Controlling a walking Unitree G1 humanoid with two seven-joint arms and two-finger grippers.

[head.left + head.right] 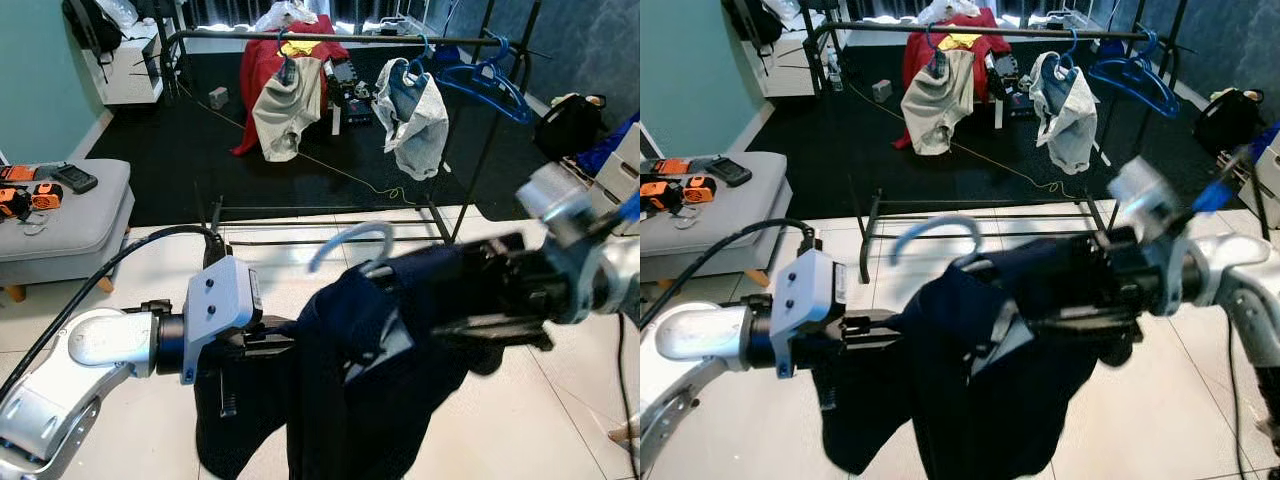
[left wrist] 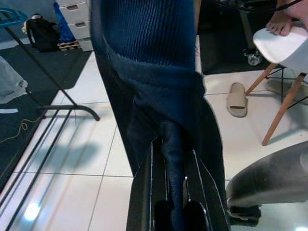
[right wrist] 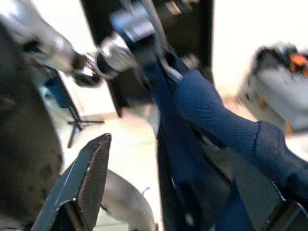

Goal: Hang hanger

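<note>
A dark navy garment (image 1: 370, 400) hangs on a hanger whose pale blue hook (image 1: 350, 240) sticks up above its collar. I hold it in mid-air in front of me, between both arms. My left gripper (image 1: 270, 340) is shut on the garment's left side; in the left wrist view the navy fabric (image 2: 159, 86) is pinched between the black fingers (image 2: 144, 192). My right gripper (image 1: 470, 320) is at the garment's right shoulder, blurred. In the right wrist view its fingers (image 3: 89, 178) stand wide apart with the navy cloth (image 3: 216, 125) lying between them. The black clothes rack rail (image 1: 330, 38) stands ahead.
On the rail hang a grey shirt (image 1: 285, 110), a pale garment (image 1: 415, 120) and blue hangers (image 1: 490, 85). A grey bench (image 1: 70, 215) with orange tools sits at left, a black bag (image 1: 570, 125) at right. A white chair (image 2: 284, 45), a slipper (image 2: 237, 98) and a person's foot (image 2: 281, 21) are nearby.
</note>
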